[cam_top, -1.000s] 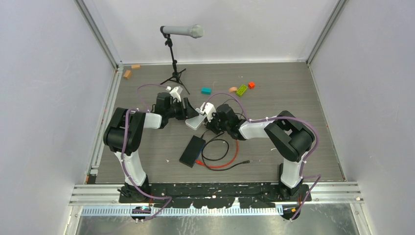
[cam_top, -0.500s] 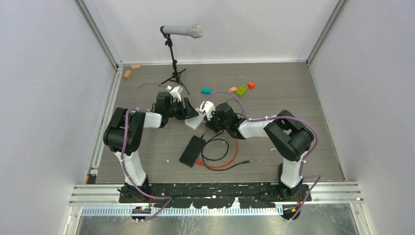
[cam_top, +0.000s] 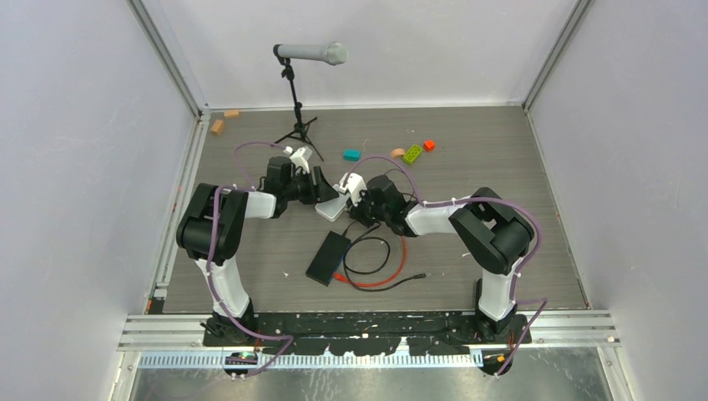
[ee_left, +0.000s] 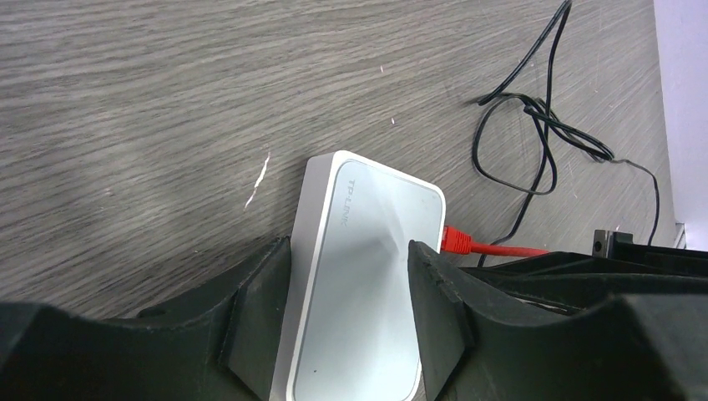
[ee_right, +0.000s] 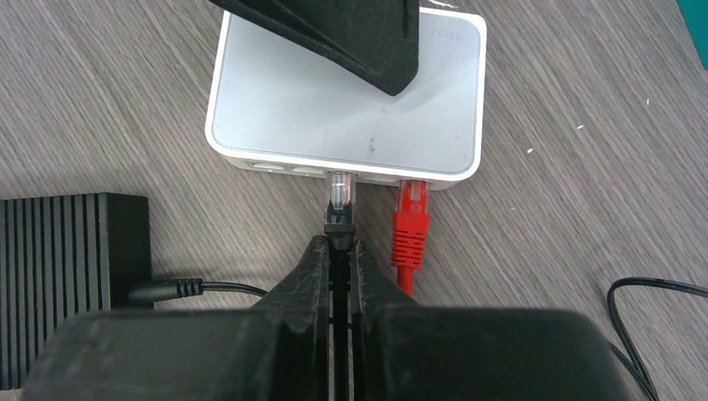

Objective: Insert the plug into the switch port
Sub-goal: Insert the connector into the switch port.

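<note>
Barely anything has moved: right jaws stay clenched on the plug [ee_right: 339, 196], its clear tip at the mouth of the switch port [ee_right: 339, 175]. Left jaws clamp the white switch [ee_left: 367, 284], likely bracing it on the bench [ee_right: 100, 100] against the push.

The left arm [cam_top: 219, 225] and the right arm [cam_top: 493, 238] are showing glossy black joint housings alternating with white link shells. A purple cable [cam_top: 216, 238] is trailing along each arm behind its end effector. A white bracket [cam_top: 298, 154] is sitting just behind each. The left end effector [ee_left: 349, 251] is showing broad matte black wedge fingers [ee_left: 259, 322]. The right end effector [ee_right: 338, 242] is showing slim, faintly scratched black fingers [ee_right: 300, 284].
</note>
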Motion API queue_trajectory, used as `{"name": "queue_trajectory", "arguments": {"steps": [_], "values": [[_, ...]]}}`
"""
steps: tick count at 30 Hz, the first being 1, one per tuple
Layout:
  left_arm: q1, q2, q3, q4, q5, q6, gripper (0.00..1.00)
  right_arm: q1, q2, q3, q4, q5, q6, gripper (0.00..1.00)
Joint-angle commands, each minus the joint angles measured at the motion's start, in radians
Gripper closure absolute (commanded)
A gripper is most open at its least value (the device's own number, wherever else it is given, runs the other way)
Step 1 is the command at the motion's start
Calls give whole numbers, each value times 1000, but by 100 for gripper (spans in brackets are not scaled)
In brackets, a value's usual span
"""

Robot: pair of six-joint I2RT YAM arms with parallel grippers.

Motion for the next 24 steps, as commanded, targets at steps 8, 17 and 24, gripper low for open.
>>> {"name": "queue_trajectory", "arguments": {"steps": [8,17,24], "values": [[-8,-13,23,-32,21,17,45,8,1,47,45,27,18,99],[-8,-11,25,-32,23,18,45,20,4,59,73,72,19,99],[-8,-11,25,-32,24,17,46,37,1,56,139,91,46,99]]}}
